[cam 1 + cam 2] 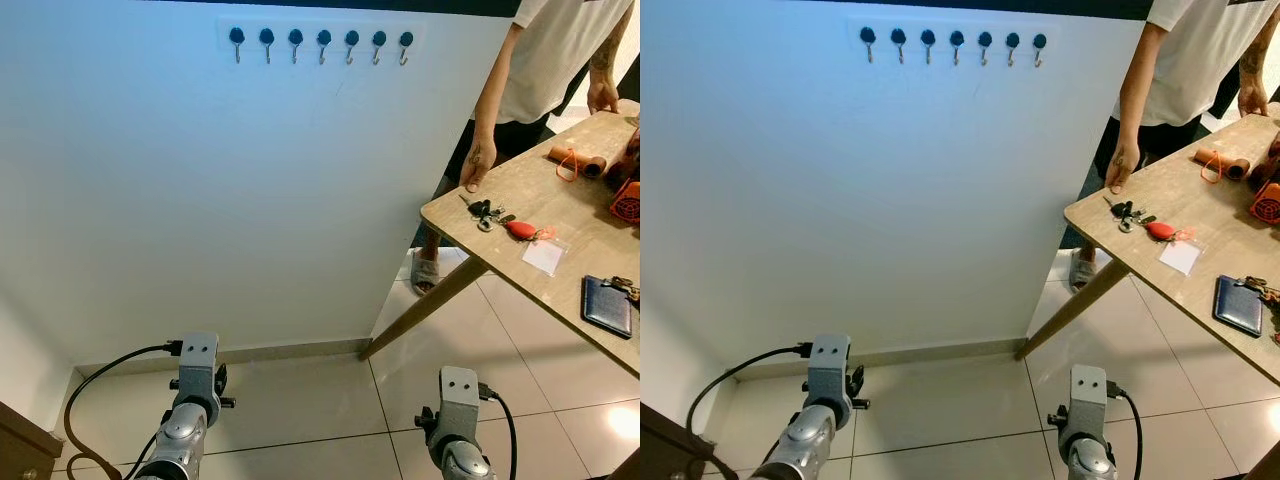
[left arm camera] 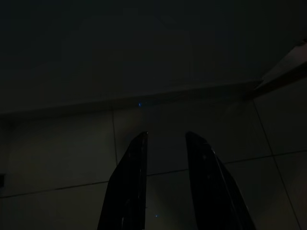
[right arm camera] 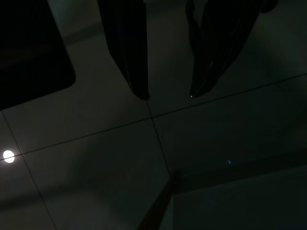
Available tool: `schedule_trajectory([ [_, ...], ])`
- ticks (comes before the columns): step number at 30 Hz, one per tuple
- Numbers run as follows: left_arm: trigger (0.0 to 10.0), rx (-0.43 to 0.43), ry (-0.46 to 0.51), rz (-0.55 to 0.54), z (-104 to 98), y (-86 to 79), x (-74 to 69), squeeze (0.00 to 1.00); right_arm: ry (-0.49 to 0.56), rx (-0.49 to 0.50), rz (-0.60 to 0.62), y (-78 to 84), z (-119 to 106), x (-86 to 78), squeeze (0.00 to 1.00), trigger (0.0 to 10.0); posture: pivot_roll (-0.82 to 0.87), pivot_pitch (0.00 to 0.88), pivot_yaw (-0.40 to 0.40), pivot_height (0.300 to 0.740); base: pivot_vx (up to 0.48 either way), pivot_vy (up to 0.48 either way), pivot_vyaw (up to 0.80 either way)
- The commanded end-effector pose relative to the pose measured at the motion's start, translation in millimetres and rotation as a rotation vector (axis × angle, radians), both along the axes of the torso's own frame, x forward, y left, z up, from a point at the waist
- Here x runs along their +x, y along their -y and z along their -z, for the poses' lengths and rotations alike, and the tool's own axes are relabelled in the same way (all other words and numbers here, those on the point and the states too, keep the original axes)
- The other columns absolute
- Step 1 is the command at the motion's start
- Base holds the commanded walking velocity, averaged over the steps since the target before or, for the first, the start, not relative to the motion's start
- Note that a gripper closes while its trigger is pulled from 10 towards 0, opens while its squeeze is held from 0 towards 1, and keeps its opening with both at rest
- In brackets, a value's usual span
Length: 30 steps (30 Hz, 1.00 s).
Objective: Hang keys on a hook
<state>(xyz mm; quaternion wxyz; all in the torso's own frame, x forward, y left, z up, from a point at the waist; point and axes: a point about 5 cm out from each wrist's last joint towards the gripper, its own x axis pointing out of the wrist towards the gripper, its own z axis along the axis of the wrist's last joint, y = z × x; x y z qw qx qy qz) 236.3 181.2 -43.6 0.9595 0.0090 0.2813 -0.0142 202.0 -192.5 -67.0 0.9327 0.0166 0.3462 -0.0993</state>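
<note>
A bunch of keys [image 1: 485,211] with a red fob [image 1: 521,229] lies near the left corner of the wooden table [image 1: 520,190]. High on the white wall runs a row of several dark hooks [image 1: 322,41]. Both arms hang low over the tiled floor. In the dark left wrist view my left gripper [image 2: 166,136] is open with nothing between its fingers. My right gripper [image 3: 168,96] is also open and empty, pointing at the floor tiles.
A person [image 1: 560,50] stands behind the table with a hand [image 1: 474,168] resting on its edge close to the keys. A dark wallet [image 1: 607,304], a white card [image 1: 544,256] and orange items [image 1: 575,158] also lie on the table. A slanted table leg [image 1: 425,305] reaches the floor.
</note>
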Motion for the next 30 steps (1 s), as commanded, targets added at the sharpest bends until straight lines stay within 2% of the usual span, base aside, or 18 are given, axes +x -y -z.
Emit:
schedule_trajectory([
  [1, 10.0, -0.005, -0.001, 0.003, 0.5, 0.2, -0.9, 0.00, -0.015, -0.005, 0.004, 2.1, 1.3, -2.1, 0.00, 10.0, 0.08, 0.011, -0.067, 0.740, 0.000, 0.000, 0.00],
  [30, 10.0, -0.002, -0.002, 0.017, 0.4, 0.5, -0.8, 0.00, -0.010, -0.016, 0.019, 4.9, 0.4, -1.6, 0.00, 10.0, 0.08, 0.000, -0.068, 0.740, 0.000, 0.000, 0.00],
])
